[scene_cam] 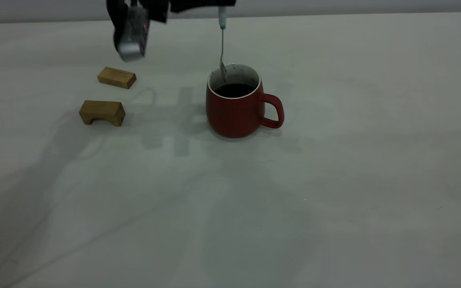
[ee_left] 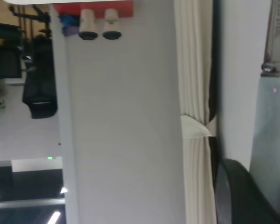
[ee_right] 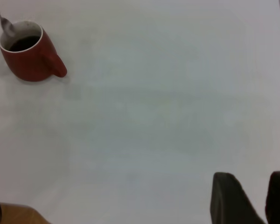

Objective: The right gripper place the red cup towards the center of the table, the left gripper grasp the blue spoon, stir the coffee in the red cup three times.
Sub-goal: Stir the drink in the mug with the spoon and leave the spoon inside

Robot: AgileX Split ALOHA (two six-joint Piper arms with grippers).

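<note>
The red cup [scene_cam: 236,108] stands upright near the middle of the table [scene_cam: 334,180], its handle pointing right, with dark coffee [scene_cam: 233,89] inside. My left gripper [scene_cam: 214,3] is at the top edge of the exterior view, above the cup, shut on the blue spoon [scene_cam: 222,44]. The spoon hangs upright with its grey bowl inside the cup by the far rim. In the left wrist view the pale handle [ee_left: 270,140] lies against a dark finger [ee_left: 238,196]. My right gripper [ee_right: 254,200] is mostly shut with nothing in it, far from the cup [ee_right: 30,56].
Two tan wooden blocks lie left of the cup: a flat one [scene_cam: 117,77] and an arched one [scene_cam: 102,112]. A grey metal part of the left arm [scene_cam: 132,38] hangs above them.
</note>
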